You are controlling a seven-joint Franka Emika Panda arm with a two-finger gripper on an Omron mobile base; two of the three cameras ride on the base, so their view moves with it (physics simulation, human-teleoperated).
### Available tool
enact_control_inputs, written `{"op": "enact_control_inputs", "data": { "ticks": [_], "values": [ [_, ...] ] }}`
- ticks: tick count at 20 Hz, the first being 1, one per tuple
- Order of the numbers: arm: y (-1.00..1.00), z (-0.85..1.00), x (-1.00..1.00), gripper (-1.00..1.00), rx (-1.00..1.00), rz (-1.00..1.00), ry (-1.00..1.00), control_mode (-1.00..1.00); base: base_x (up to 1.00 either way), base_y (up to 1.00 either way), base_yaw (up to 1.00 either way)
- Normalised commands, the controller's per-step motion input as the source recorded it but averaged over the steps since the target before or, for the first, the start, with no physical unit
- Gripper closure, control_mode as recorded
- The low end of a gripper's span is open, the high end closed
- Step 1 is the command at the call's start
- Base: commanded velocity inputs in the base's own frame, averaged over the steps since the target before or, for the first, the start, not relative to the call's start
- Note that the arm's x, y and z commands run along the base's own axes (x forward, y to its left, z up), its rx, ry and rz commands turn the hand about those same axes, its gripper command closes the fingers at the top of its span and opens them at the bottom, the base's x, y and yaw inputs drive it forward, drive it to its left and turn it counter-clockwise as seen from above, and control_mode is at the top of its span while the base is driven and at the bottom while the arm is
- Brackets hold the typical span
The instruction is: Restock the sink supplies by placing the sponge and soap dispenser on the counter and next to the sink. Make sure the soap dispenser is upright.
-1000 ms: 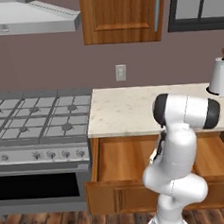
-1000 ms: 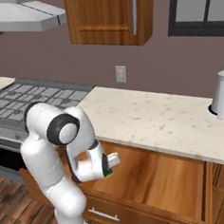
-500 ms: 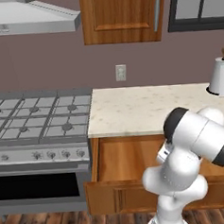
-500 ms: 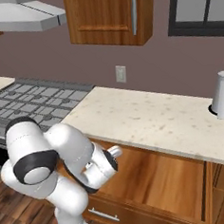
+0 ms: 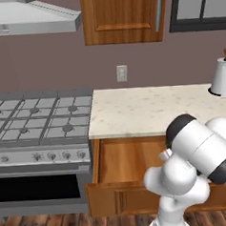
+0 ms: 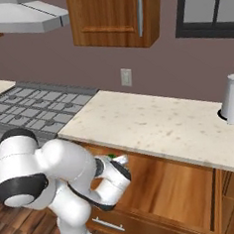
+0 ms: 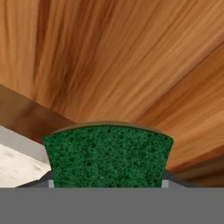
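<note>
Gripper (image 6: 114,160) clamps the sponge (image 7: 108,155), dark green face toward the hand camera, jaws closed on its sides, inside the open wooden drawer (image 5: 132,159) just under the counter (image 6: 154,123) edge. Stove (image 5: 36,120) sits left of the drawer; paper-towel roll (image 6: 232,99) stands far right on the counter.

Flat, even rendered light in both base views, moderately bright, no glare and no clear source; soft shade sits under the counter (image 5: 148,110) edge inside the open drawer (image 5: 130,159) and beneath the range hood (image 5: 29,18). Base views are soft and low-res with jagged edges on the arm and the stove (image 6: 36,108) grates, no visible edge distortion. Hand view is very close up: wood grain smeared and streaky, the sponge (image 7: 108,155) face grainy but fairly crisp, its top edge looking bowed.
</note>
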Motion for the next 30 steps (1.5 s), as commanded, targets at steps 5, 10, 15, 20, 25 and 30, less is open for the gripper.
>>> {"op": "enact_control_inputs", "data": {
  "ticks": [5, 10, 15, 20, 25, 30],
  "values": [
    [-0.13, 1.00, -0.13, 1.00, 0.29, -0.01, 0.11, -1.00, 0.00, 0.00, 0.00],
    [-0.33, 1.00, -0.03, 1.00, 0.29, -0.03, 0.15, -1.00, 0.00, 0.00, 0.00],
    [-0.41, 1.00, -0.14, 1.00, 0.30, -0.03, 0.16, -1.00, 0.00, 0.00, 0.00],
    [-0.34, 1.00, -0.17, 1.00, 0.31, -0.02, 0.17, -1.00, 0.00, 0.00, 0.00],
    [-0.36, 1.00, -0.10, 1.00, 0.30, -0.01, 0.19, -1.00, 0.00, 0.00, 0.00],
    [-0.31, 1.00, -0.10, 1.00, 0.32, -0.03, 0.19, -1.00, 0.00, 0.00, 0.00]
  ]
}}
